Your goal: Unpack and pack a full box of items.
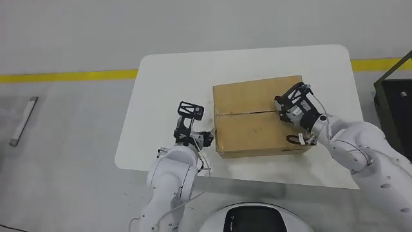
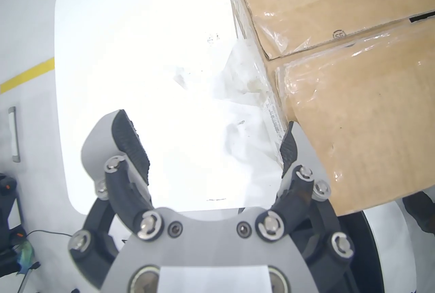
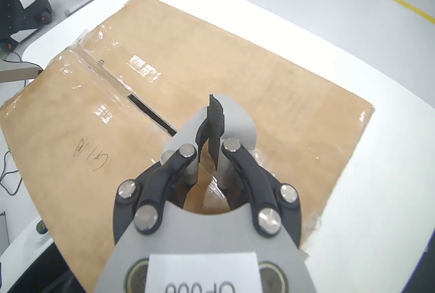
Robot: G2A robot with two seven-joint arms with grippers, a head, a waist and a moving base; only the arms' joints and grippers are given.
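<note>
Pinched shut on nothing, the right gripper (image 3: 212, 117) hangs over the box (image 1: 257, 116) top, beside the dark gap (image 3: 151, 114) in the box's centre seam. Spread wide, the left gripper (image 2: 204, 141) stands just off the box's left side, one pad close against that side. The box sits on the table (image 1: 174, 90), flaps down, clear tape (image 2: 306, 87) wrinkled across the seam. My worry: prying at a flap the tape holds could drag or tip the unbraced box, or tear the cardboard.
</note>
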